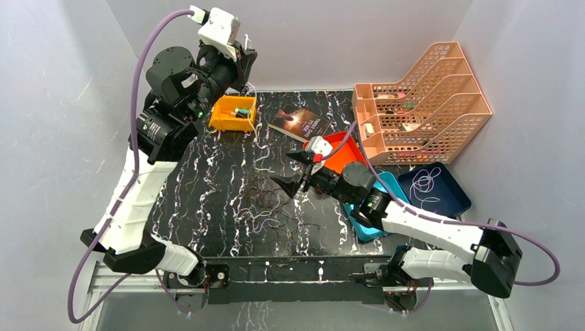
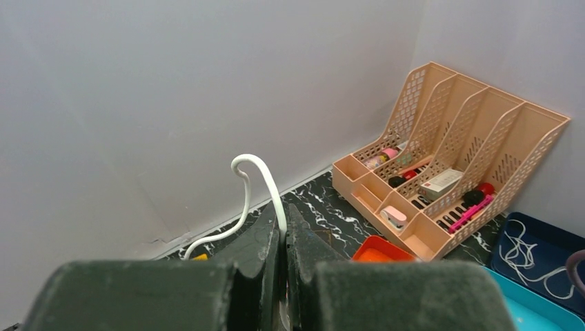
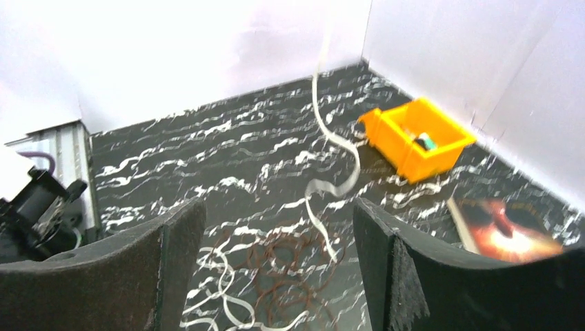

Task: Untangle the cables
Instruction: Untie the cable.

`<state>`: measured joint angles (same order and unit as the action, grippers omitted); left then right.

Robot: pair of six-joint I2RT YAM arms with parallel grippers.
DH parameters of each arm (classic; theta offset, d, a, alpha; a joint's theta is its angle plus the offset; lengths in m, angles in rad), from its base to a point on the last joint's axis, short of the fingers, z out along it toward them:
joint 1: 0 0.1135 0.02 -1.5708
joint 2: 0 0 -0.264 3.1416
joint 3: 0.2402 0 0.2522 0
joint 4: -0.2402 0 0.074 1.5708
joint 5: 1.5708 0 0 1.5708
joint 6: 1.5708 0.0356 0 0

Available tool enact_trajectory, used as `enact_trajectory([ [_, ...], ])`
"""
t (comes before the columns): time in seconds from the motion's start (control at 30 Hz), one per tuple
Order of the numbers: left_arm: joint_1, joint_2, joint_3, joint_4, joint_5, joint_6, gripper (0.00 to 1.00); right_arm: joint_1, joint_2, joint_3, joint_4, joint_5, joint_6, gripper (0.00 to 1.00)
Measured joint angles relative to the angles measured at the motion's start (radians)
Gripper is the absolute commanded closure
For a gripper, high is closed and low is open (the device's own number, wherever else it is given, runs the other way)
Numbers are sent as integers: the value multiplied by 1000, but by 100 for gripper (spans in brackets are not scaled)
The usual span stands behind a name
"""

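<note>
The cables (image 1: pixel 265 203) lie as a loose tangle of thin brown and whitish loops on the black marbled table, left of the middle. One whitish cable (image 2: pixel 252 165) rises from the tangle to my raised left gripper (image 2: pixel 283 215), which is shut on it near the back wall (image 1: pixel 246 76). In the right wrist view this whitish cable (image 3: pixel 331 138) runs up from the brown loops (image 3: pixel 296 272). My right gripper (image 3: pixel 276 214) hangs open high above the right side of the tangle (image 1: pixel 290 171), with nothing between its fingers.
An orange bin (image 1: pixel 233 112) and a book (image 1: pixel 298 123) sit at the back. A red tray (image 1: pixel 341 153), a peach file organiser (image 1: pixel 421 103), a teal tray (image 1: pixel 376 207) and a dark blue tray (image 1: pixel 434 186) holding a white cord crowd the right side.
</note>
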<state>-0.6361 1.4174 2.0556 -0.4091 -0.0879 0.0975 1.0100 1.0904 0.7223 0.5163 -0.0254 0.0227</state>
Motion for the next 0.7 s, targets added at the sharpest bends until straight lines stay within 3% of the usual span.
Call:
enact_trajectory([
  [0.23,0,-21,0,-34,43,-38,100,0,128,2,216,29,-135,18],
  [0.7,0,-54,36,-54,98,-72,100,-35,280,42,285,121,-266,22],
])
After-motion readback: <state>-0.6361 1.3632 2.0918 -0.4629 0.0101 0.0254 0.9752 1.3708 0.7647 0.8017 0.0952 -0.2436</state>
